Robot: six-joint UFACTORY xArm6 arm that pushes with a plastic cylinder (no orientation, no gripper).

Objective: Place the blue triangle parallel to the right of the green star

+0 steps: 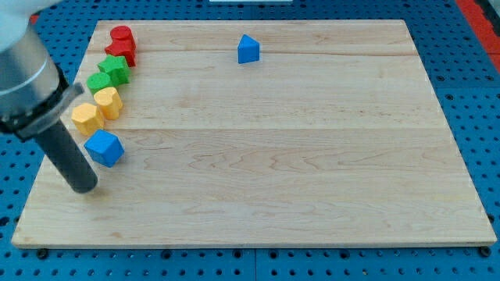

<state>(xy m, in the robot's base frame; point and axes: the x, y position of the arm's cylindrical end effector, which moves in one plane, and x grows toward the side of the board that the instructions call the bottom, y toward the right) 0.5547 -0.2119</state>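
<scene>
The blue triangle (248, 49) stands near the board's top edge, a little left of centre. The green star (116, 69) lies in a column of blocks at the view's left, far to the left of the triangle and slightly lower. My tip (84, 187) rests on the board at the lower left, just below and left of a blue cube (105, 147), far from the triangle.
The left column holds two red blocks (122, 43) at the top, a green block (99, 82) beside the star, then two yellow blocks (108, 102) (86, 117) and the blue cube. The wooden board (312, 172) sits on a blue pegboard.
</scene>
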